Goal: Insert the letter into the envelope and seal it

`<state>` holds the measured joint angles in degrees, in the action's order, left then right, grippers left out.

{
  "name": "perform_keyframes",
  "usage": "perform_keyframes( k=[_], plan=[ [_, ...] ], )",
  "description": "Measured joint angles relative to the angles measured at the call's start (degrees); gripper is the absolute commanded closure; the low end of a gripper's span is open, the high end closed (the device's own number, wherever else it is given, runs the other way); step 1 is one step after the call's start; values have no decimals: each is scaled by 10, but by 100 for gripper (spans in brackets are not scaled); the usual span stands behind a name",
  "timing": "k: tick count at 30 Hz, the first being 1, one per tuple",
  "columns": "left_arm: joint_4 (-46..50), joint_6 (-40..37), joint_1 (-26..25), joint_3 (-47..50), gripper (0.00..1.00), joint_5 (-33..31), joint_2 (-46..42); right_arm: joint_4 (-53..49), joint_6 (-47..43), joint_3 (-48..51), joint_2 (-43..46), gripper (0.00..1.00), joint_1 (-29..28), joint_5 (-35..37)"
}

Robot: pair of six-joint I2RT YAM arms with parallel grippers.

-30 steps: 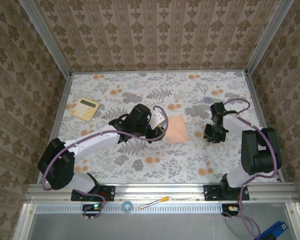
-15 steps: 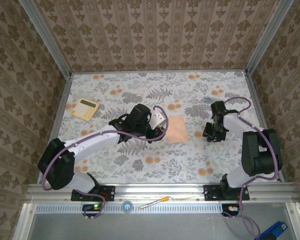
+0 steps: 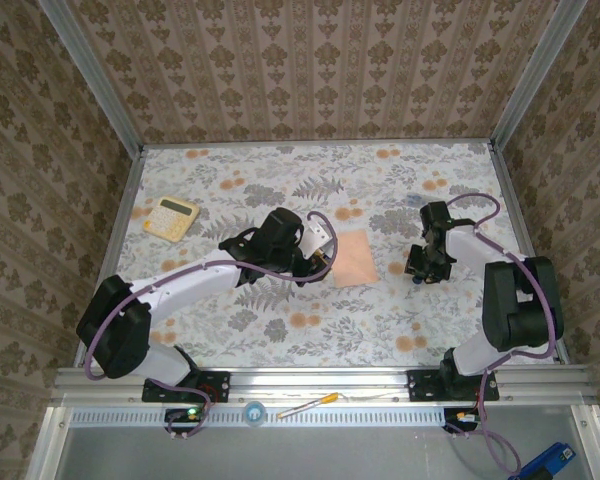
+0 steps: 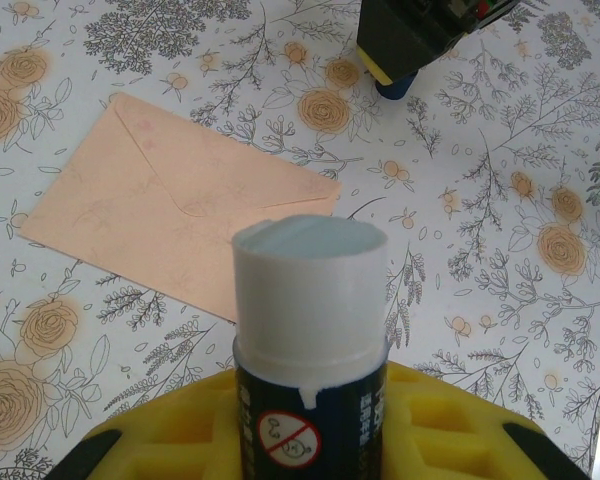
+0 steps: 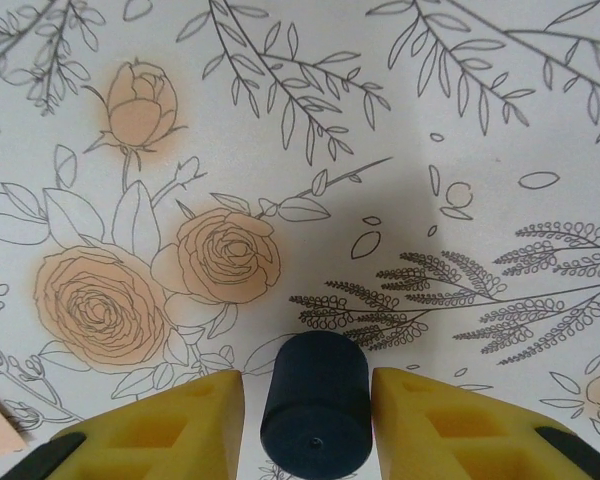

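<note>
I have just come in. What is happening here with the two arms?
The left claw holds an uncapped dark blue glue stick with a white top beside the salmon-pink paper envelope, which lies flat on the flowered table, pointed flap down. Off to the right, the right claw has the small dark round cap between its fingers; whether it grips it is unclear.

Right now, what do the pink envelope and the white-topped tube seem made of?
The salmon-pink rectangular envelope looks like thin matte paper: flat, with crisp flap creases. The dark tube with a white top looks like smooth plastic; its pale end may be glue.
</note>
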<state>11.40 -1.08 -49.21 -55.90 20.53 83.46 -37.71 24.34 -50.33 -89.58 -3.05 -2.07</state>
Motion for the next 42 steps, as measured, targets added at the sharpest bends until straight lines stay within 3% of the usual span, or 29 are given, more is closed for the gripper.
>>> perform_keyframes(
  k=[15, 27, 33, 42],
  plan=[
    [0, 0, 0, -8, 100, 0, 2, 0, -3, -3, -9, 73, -2, 2],
    [9, -16, -1, -14, 100, 7, 6, -33, -2, -28, 35, 74, -6, -27],
    [-2, -59, -9, -10, 100, 46, 5, -73, -16, -83, 79, 74, -6, -133],
    [71, -129, -14, -52, 100, 118, 25, -93, -31, -118, 84, 73, -6, -382]
  ],
)
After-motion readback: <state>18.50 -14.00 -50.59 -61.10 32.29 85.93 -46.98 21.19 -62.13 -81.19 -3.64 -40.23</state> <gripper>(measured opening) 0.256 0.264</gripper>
